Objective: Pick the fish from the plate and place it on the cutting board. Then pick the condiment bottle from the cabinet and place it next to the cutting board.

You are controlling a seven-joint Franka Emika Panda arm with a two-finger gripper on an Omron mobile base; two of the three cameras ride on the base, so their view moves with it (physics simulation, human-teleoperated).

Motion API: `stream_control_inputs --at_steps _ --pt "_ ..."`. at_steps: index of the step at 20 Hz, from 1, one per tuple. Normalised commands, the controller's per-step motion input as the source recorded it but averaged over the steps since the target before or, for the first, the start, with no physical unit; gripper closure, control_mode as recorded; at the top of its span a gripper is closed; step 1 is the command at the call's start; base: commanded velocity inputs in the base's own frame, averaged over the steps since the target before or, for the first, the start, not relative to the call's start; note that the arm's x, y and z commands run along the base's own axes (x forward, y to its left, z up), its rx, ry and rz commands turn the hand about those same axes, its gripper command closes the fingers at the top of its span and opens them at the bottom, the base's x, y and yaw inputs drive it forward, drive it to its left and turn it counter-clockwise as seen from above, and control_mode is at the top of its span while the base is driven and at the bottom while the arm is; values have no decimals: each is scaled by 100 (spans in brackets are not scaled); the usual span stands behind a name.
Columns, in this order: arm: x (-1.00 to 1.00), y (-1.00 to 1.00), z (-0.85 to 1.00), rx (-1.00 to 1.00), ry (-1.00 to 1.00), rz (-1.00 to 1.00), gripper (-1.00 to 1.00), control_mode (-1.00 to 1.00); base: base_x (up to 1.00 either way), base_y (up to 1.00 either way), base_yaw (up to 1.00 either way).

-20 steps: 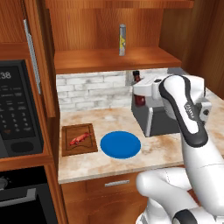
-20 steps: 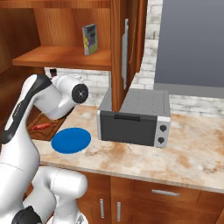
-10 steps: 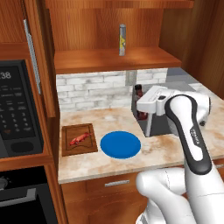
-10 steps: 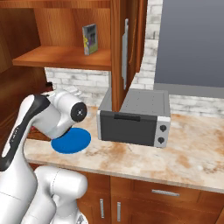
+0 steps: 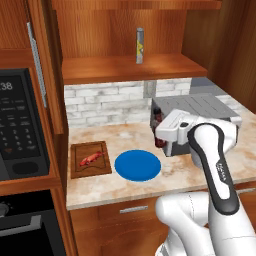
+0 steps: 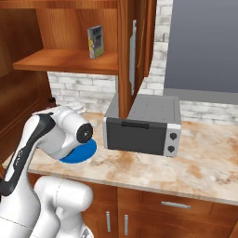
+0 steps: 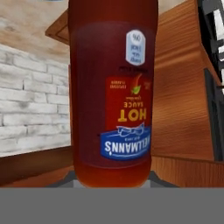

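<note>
Grasping the condiment bottle (image 7: 113, 92), the gripper (image 5: 161, 131) holds it above the counter (image 5: 150, 187) for placement beside the cutting board (image 5: 90, 159), where the fish (image 5: 89, 159) rests

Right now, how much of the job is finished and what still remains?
Done: the fish lies on the cutting board, and the blue plate is bare. In hand: the condiment bottle sits close in front of the hand camera, with the tool shut on it, out over the counter by the toaster oven. Left: set the bottle down next to the board.
</note>
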Motion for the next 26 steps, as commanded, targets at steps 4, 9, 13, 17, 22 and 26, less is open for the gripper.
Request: stream_control_inputs --at_steps 4,9,13,17,22,26 --pt "-1 -3 -26 0 2 4 100 -100 0 0 0" --pt "-11 -1 -22 0 2 5 100 -100 0 0 0" --pt "-19 -2 -18 0 1 7 100 -100 0 0 0" --pt "-24 -6 -14 0 1 8 100 -100 0 0 0" --pt "-19 -4 -32 1 0 10 100 -100 0 0 0" --pt "-14 -2 -41 2 0 10 100 -100 0 0 0"
